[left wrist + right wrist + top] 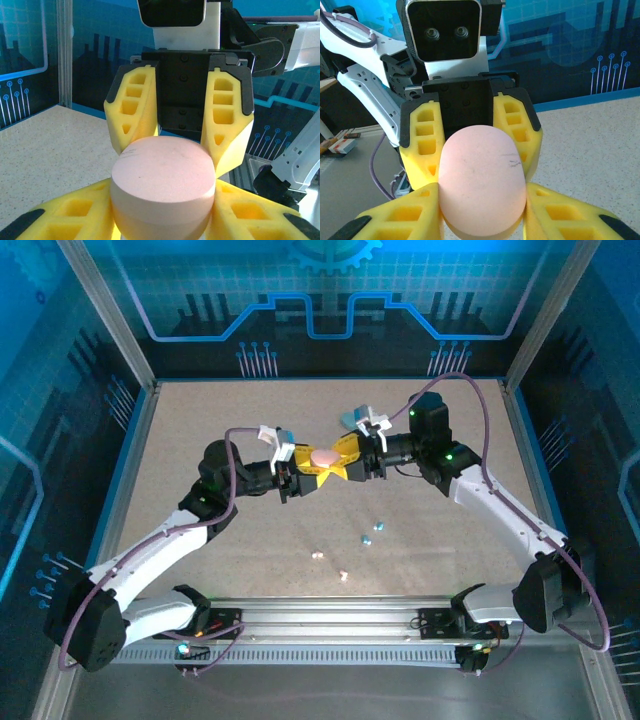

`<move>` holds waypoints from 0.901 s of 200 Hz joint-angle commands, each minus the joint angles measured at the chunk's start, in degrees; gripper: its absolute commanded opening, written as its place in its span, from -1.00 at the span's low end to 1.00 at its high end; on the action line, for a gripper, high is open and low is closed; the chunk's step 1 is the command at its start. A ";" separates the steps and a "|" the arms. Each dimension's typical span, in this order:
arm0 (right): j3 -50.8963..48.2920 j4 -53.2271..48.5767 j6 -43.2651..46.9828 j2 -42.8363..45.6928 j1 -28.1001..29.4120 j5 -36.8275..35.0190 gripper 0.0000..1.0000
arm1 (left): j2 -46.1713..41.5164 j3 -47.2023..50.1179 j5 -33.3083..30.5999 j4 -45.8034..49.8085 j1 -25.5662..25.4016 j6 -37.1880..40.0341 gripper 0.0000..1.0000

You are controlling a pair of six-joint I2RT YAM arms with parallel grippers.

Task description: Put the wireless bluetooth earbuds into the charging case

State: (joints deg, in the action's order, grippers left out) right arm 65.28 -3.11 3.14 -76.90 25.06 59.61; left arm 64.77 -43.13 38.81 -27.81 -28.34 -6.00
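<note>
A closed pale pink charging case (326, 456) hangs above the middle of the table, clamped from both sides. My left gripper (312, 470) is shut on its left end and my right gripper (343, 459) on its right end. In the left wrist view the pink case (162, 180) sits between my yellow fingers (60, 217), with the right gripper's fingers (227, 117) pressing it from beyond. The right wrist view has the same case (482, 185) between the right fingers (570, 217). Two teal earbuds (372, 533) and two white earbuds (331, 565) lie on the table nearer the front.
The speckled beige table (200, 460) is fenced by aluminium posts and blue printed walls. A metal rail (330, 615) with both arm bases runs along the near edge. Purple cables (480, 420) loop over each arm.
</note>
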 commanded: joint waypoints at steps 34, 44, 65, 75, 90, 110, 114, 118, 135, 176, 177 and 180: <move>3.36 -1.19 -3.84 -0.26 0.00 -3.17 -0.09 | 0.09 -2.36 2.32 4.92 -0.83 5.12 -0.36; 3.54 -1.93 -3.94 -0.27 -0.26 -3.88 -0.08 | 0.00 -2.22 2.37 4.64 -0.86 5.06 -0.36; 3.89 -2.69 -4.86 -0.43 -0.70 -4.66 -0.06 | 0.01 -2.21 2.66 4.55 -0.86 4.99 -0.38; 4.05 -2.97 -5.05 -0.48 -0.82 -5.39 -0.05 | 0.03 -2.22 2.72 4.52 -0.85 4.99 -0.38; 4.41 -3.97 -4.92 -0.58 -0.82 -7.39 0.02 | -0.01 -2.28 2.72 4.52 -1.02 4.95 -0.39; 4.42 -4.09 -4.95 -0.32 -0.83 -10.11 0.05 | -0.03 -2.22 2.79 4.43 -0.99 4.80 -0.38; 4.42 -4.10 -4.81 -0.27 -0.82 -10.52 0.05 | -0.05 -2.24 2.80 4.43 -1.09 4.77 -0.38; 4.41 -4.09 -4.46 -0.18 -0.81 -10.83 0.05 | -0.03 -2.26 2.85 4.43 -1.11 4.77 -0.39; 4.57 -5.17 -2.72 0.00 -0.63 -12.34 0.05 | -0.07 -2.24 2.81 4.28 -1.10 4.68 -0.38; 7.05 -11.61 3.85 -0.92 0.23 -11.39 -0.05 | 0.09 -2.39 3.12 4.48 -1.14 4.42 -0.38; 7.14 -11.63 3.92 -0.99 0.29 -11.33 -0.05 | 0.09 -2.39 3.12 4.46 -1.17 4.42 -0.38; 7.34 -11.79 4.16 -1.01 0.33 -11.22 -0.05 | 0.11 -2.40 3.12 4.43 -1.12 4.46 -0.38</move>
State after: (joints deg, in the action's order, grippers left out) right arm 69.45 -10.13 2.39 -77.01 24.80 49.36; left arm 64.84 -44.01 39.51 -22.55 -28.99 -2.59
